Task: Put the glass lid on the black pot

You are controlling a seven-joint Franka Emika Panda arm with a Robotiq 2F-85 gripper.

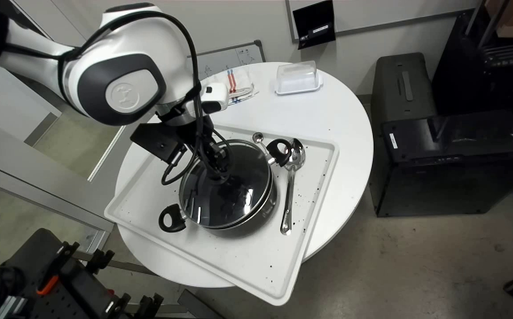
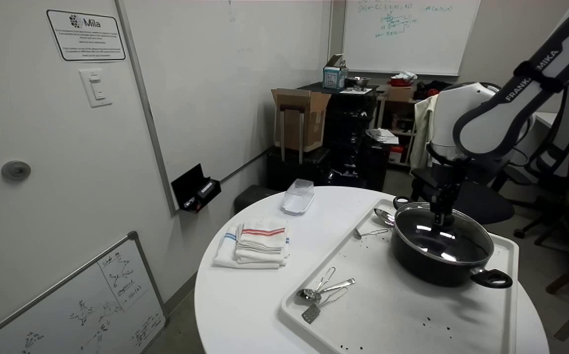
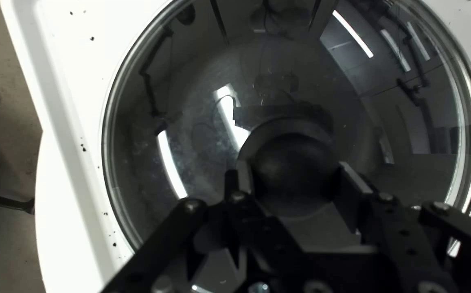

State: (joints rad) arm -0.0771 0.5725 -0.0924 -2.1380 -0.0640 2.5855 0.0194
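Note:
The glass lid (image 1: 243,177) lies over the black pot (image 1: 265,215), its metal rim close along the pot's rim. In an exterior view the lid (image 2: 427,238) looks level on the pot (image 2: 419,265); in another exterior view a thin dark gap shows along one edge, so I cannot tell if it sits fully. My gripper (image 1: 221,173) points down at the lid's centre, also in an exterior view (image 2: 441,219). In the wrist view the gripper (image 3: 290,179) has its pads against both sides of the dark round knob (image 3: 294,162). The pot's interior is hidden under the lid.
The pot stands on a white tray (image 1: 238,261) on a round white table (image 1: 349,133). A large metal spoon (image 1: 288,190) and small ladle (image 1: 258,138) lie beside it. Several small utensils (image 2: 316,295) lie at a tray corner. Folded towels (image 2: 263,246) and a clear box (image 2: 298,196) stand behind.

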